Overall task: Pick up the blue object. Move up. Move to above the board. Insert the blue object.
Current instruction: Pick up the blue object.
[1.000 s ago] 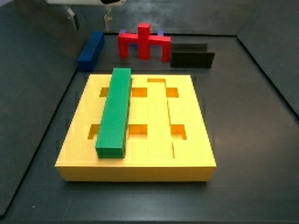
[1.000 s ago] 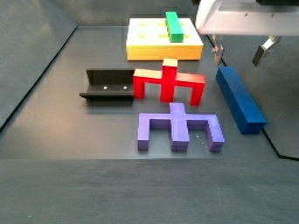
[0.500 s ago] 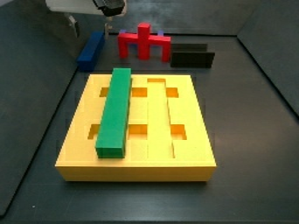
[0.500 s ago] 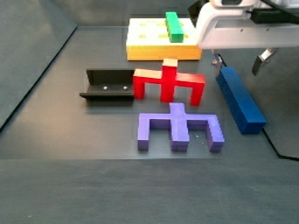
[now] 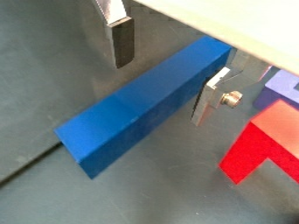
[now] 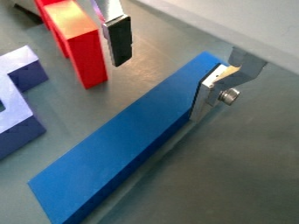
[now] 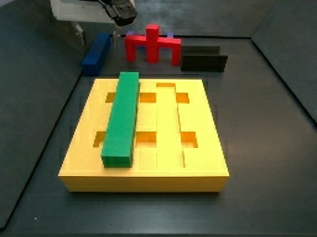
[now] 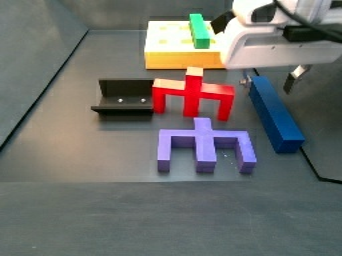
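Note:
The blue object is a long dark blue bar lying flat on the floor beside the red cross, also seen at the back left in a side view. My gripper hangs over the bar's middle and is open. In both wrist views the bar runs between the fingers. Both fingers are still above the bar, one to each side of it. The yellow board carries a green bar in one groove.
A red cross-shaped block stands right beside the blue bar. A purple block lies in front of it. The black fixture stands beside the red block. Dark walls bound the floor.
The gripper has come down over the blue bar, so its open fingers are now above the bar's middle, one to each side. Nothing else has moved.

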